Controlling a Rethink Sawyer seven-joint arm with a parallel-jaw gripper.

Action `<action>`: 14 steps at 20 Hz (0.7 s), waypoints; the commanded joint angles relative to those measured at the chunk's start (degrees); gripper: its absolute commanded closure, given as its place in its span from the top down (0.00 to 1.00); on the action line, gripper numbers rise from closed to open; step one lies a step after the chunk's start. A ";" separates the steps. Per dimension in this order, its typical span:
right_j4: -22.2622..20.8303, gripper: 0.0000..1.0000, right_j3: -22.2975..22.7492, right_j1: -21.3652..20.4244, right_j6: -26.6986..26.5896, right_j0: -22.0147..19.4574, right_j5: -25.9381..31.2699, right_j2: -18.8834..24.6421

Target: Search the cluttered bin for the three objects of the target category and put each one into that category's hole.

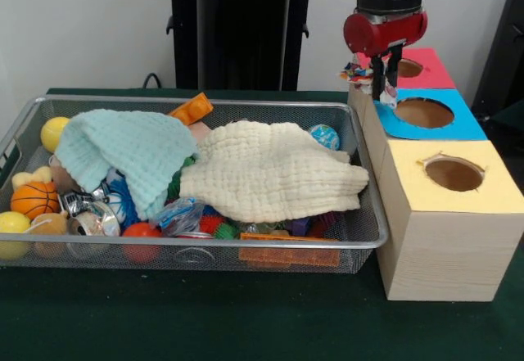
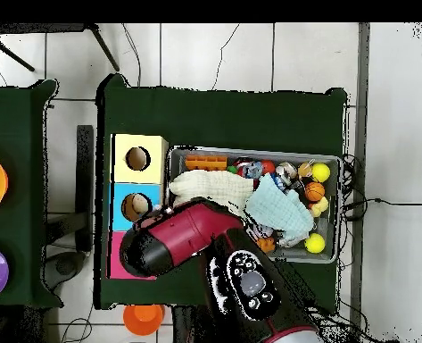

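- The gripper (image 1: 383,91), at upper right of the front view, hangs between the pink box (image 1: 430,68) and the blue box (image 1: 426,114), its jaws closed on a crumpled, colourful wrapper.
- The cluttered bin (image 1: 372,214) fills the left; cloths (image 1: 270,169) hide much of it.
- Judged step: centre squarely over the correct hole before letting go, since loose wrapper edges could catch the rim.
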 commanded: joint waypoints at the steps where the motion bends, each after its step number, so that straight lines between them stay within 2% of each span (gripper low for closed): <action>1: 0.19 0.00 -5.39 -4.00 4.97 3.47 8.78 -4.37; 9: -4.33 0.00 -9.17 -3.60 7.67 9.97 10.82 -11.29; 12: -2.65 0.00 -10.03 -2.75 7.82 10.88 10.20 -12.08; 14: -0.97 0.00 -10.63 -1.70 8.70 10.88 7.61 -12.08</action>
